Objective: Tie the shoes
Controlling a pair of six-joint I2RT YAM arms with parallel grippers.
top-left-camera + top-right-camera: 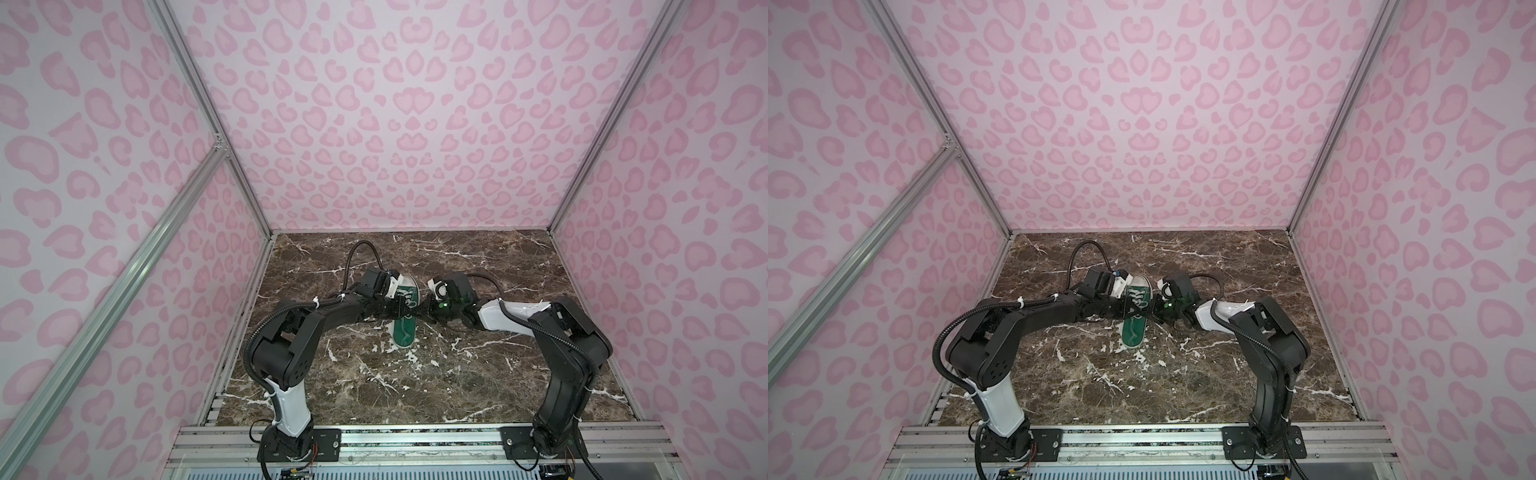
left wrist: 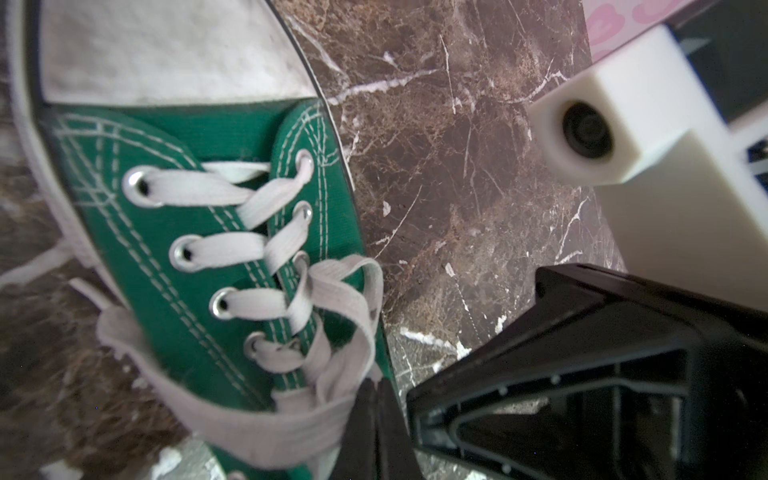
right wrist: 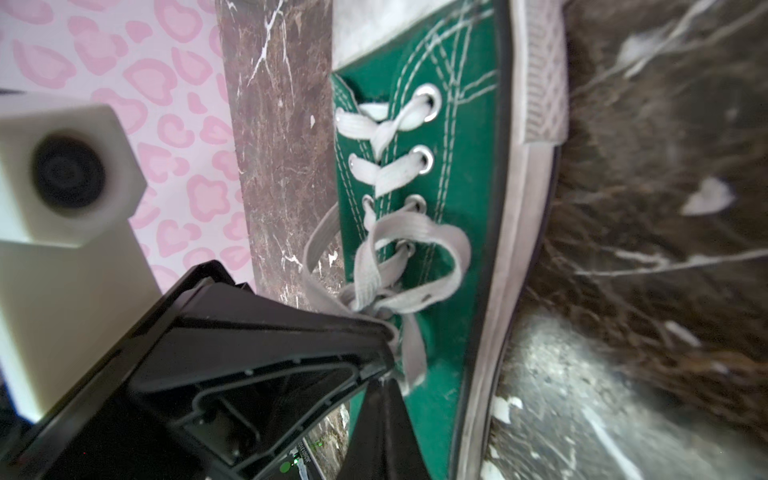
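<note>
From my station I see the green sneaker (image 1: pixel 404 332) standing on its sole near the middle of the brown marbled worktop (image 1: pixel 457 374), with its white toe cap (image 2: pixel 166 50) pointing at the far pink-patterned wall (image 1: pixel 395 124) and its heel toward the arm bases. Both arms reach in low from their own sides and meet over the lacing, their ends just beside each other. The left pincer (image 2: pixel 376 419) is clamped tight on the white laces (image 3: pixel 415 232). In the left wrist view a flat band of lace runs across the green canvas straight into its black tips. In the right wrist view those tips pinch a bunch of strands at the eyelets nearest the ankle opening. A slack loop of lace curls over the canvas just past that pinch, while the rows nearer the toe lie crossed and flat through their metal eyelets. The right pincer (image 3: pixel 386 411) sits at the same bunch, right against the left one, with a lace end hanging beside its tip. Its jaws are all but closed, but I cannot tell whether they hold anything. The free end of the flat band sticks out past the white sole edge.
</note>
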